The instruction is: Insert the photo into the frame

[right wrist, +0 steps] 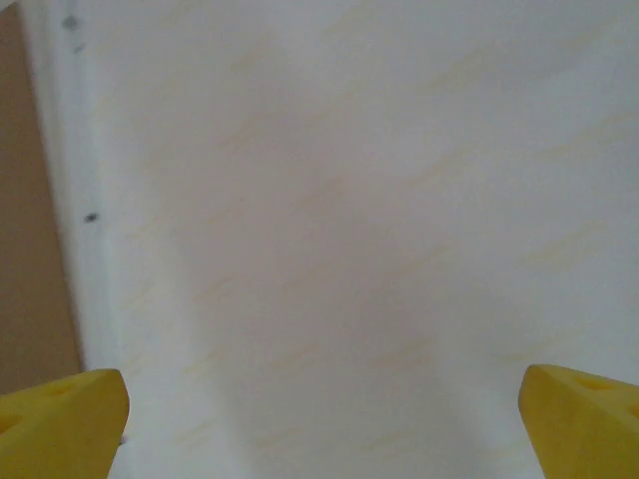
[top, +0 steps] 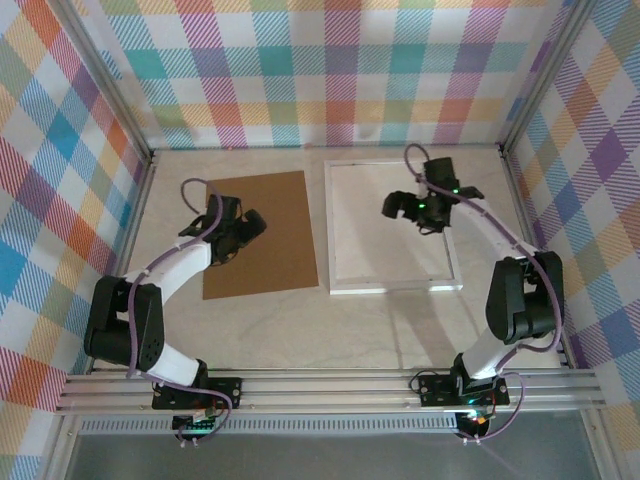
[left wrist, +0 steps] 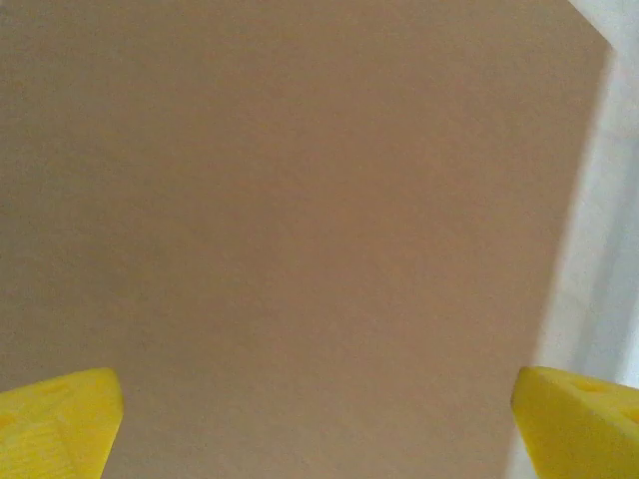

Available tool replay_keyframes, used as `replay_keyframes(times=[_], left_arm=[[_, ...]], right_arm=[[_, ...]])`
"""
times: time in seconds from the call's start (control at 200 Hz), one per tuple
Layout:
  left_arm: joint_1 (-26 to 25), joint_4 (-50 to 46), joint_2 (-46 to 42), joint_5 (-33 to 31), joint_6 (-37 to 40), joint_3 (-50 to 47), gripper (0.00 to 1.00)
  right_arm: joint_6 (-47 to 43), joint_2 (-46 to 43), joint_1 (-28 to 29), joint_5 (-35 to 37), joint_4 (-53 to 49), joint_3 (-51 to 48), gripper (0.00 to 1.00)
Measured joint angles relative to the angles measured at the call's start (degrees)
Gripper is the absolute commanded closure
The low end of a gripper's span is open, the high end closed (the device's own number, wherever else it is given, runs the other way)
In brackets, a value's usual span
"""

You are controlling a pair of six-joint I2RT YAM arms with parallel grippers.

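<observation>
a brown backing board [top: 258, 235] lies flat on the pale table [top: 330, 330], plaid walls [top: 330, 70] around.

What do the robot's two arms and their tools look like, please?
The left arm and right arm have white links, black joints and a thin purple cable each. The left tool and right tool are black, with yellow fingertips in the wrist views.

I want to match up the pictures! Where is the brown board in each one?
Top external: the brown board lies flat, left of centre.
Left wrist: it spreads from the left edge almost to the right edge.
Right wrist: a narrow brown strip down the left edge.
Shared landmark: the frame, whose white border runs right beside the board.
</observation>
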Motion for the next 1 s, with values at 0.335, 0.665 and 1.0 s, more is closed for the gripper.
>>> replay_keyframes(times=[0.335, 0.665, 1.0], left_arm=[[12.41, 1.90, -0.83, -5.18, 0.46, -4.59, 0.00], [15.04, 5.68, 1.01, -2.01, 5.16, -7.15, 0.00], [16.79, 8.20, 5.09, 2.36, 6.19, -7.80, 0.00]], right_arm=[[9.79, 16.15, 21.73, 6.25, 1.68, 12.68, 0.10], [13.11, 30.58, 28.68, 9.05, 1.55, 26.16, 0.15], [11.91, 40.81, 32.00, 15.43, -3.76, 39.69, 0.13]])
